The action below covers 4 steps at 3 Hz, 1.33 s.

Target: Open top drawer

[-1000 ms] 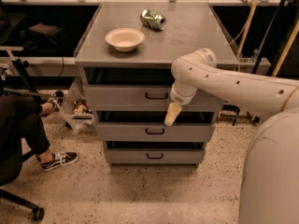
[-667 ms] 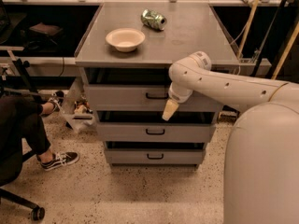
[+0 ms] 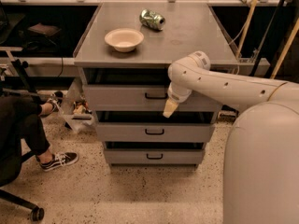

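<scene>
Premises: a lab or workshop-type room. Evidence: a grey metal drawer cabinet [image 3: 187, 36] serves as the bench. The floor [image 3: 117, 195] is hard and speckled. Poles [image 3: 247, 26] lean beyond the right rear corner. A rolling-chair caster [image 3: 36, 213] and a seated person's sneaker [image 3: 60, 159] lie off the left edge. The gripper [image 3: 170, 108] hangs below the front edge, right of centre, before the top drawer [image 3: 121, 97].

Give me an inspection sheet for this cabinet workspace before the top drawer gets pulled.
Surface: grey metal cabinet top, flat.
Job's things: widest grey top drawer, small black bar handle free.
Clutter: cream round bowl and crushed green can on top.
Grippers: cream gripper pointing down, just right of that handle.
Cables: apparently one thin dark cable left of the cabinet.
Surroundings: seated person's black-and-white sneaker on speckled floor, left.
</scene>
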Each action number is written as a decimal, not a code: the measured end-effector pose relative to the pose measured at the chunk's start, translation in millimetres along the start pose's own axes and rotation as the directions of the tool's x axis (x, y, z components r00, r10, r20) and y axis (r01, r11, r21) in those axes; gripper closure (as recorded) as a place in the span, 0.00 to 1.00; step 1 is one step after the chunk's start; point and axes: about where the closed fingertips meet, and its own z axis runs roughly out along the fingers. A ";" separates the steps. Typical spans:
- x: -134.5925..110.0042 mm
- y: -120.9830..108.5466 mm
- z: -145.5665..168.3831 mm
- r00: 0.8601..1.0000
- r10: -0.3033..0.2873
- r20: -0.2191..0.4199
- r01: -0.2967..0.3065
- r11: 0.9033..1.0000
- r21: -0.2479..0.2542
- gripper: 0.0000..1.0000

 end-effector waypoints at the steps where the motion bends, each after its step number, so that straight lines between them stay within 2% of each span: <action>1: 0.0 0.0 -0.1 1.000 0.000 0.000 0.000 1.000 0.000 0.42; 3: -3.0 -7.2 -15.1 1.000 0.000 0.000 0.000 1.000 0.000 0.88; 4: -2.8 -9.5 -18.1 1.000 0.000 0.000 0.000 1.000 0.000 1.00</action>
